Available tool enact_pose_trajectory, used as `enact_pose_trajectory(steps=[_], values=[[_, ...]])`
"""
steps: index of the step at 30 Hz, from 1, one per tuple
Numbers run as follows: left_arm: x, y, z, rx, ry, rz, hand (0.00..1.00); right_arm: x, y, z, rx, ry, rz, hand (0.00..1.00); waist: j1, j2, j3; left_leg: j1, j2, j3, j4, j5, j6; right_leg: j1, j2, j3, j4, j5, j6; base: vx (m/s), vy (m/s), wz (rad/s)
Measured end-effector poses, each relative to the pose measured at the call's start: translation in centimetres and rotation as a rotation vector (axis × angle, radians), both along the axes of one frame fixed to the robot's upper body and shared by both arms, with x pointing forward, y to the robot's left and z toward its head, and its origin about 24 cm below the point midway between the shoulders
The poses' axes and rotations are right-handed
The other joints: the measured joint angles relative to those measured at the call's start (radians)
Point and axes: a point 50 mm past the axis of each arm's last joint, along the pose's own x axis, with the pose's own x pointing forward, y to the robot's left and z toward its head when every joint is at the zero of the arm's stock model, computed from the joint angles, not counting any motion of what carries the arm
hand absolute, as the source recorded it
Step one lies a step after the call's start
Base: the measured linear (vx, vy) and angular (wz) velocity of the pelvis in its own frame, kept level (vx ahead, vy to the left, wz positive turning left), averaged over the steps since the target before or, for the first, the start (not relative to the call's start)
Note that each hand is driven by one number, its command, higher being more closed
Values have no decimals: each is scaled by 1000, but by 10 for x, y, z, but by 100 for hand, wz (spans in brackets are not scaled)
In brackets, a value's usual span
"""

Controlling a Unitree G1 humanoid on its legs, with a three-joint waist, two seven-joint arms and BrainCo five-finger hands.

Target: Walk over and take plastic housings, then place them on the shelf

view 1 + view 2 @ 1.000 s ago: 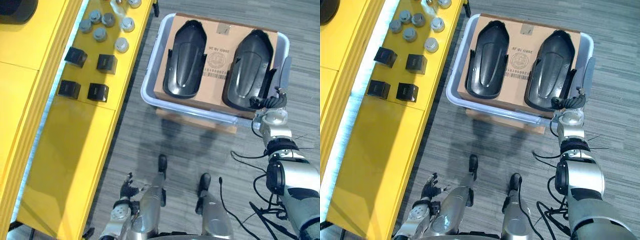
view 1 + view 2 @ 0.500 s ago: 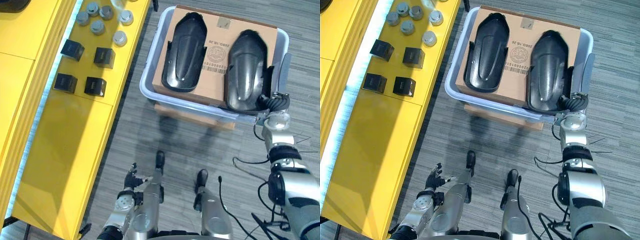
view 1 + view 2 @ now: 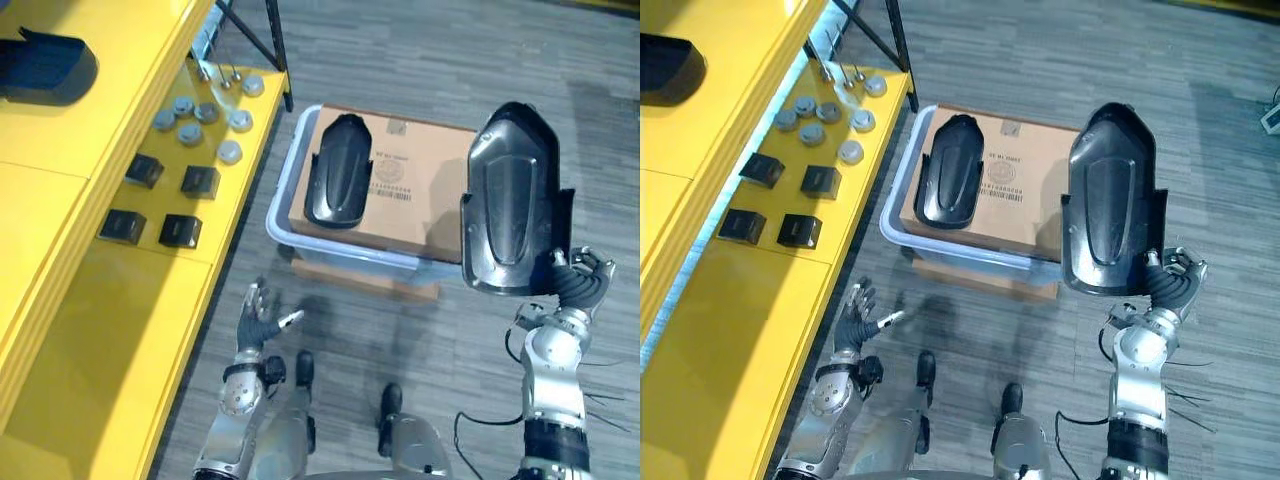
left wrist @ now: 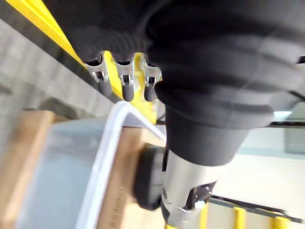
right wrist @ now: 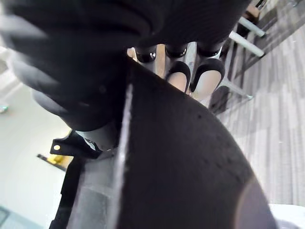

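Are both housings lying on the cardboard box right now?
No: one housing lies on the box, while the right hand holds the second housing up, off the box.

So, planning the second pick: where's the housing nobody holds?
Left eye view, centre: the free housing lies on the left half of the cardboard box, inside the grey bin beside the yellow shelf.

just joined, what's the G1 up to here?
The right hand grips one black plastic housing by its lower end and holds it up, off the cardboard box. The second housing lies on that box in the bin. The left hand is open and empty, low beside the yellow shelf.
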Motion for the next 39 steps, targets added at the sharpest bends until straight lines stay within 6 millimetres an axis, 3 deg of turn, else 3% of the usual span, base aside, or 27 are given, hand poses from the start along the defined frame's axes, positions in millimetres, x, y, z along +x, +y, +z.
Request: enact_pose_trajectory(steps=[4,10,13,15,16,20,21,29,35,39], values=[[3,-29,12,-67,-32,-89,0,0,43,3,-70,-1,149,100,-1,2,-23,17,2,3,0,0,0,15,3,2,0,-4,-2,0,0,0],[4,-46,17,-70,-31,-126,0,-6,97,-6,-71,30,349,100,-1,0,-58,45,7,26,-4,-1,-1,33,4,22,-4,0,-3,-31,-2,-9],[3,-51,7,-45,29,-125,0,-13,119,-11,-51,43,435,100,-1,-3,-89,45,15,36,-7,-7,-4,34,12,30,-17,12,-6,-52,5,-9],[3,-49,0,-20,61,-117,0,-13,121,-10,-49,28,444,100,1,-7,-97,46,21,44,-7,-7,-4,34,19,40,-26,20,-7,-47,-4,-15],[2,-50,-3,-11,77,-113,100,-14,122,-11,-55,32,452,100,1,-10,-102,46,23,48,-7,-7,-4,34,22,43,-32,23,-4,-47,-6,-12],[0,-53,-9,-2,111,-123,100,-20,120,-18,-47,61,438,100,-1,-10,-131,50,24,55,-7,-7,-4,47,26,49,-58,44,-5,-16,1,-6],[-1,-53,-11,-9,122,-122,100,-21,119,-19,-51,65,440,0,-1,-9,-141,50,24,56,-7,-7,-5,47,25,50,-60,45,-5,0,0,0],[-3,-46,-28,37,201,-119,100,-25,136,-18,-3,41,615,0,3,-9,-179,66,34,57,-7,-8,-5,68,37,52,-76,49,-8,-1,-1,-1],[3,-35,-27,102,186,-79,100,-20,115,-16,121,47,732,0,19,-6,-197,73,35,57,-7,-7,-5,76,38,54,-79,51,-10,0,0,0],[7,-20,-14,119,125,-14,100,-19,95,13,206,-109,777,0,23,-2,-203,80,36,56,-7,-8,-4,86,39,53,-82,51,-10,0,0,0]])
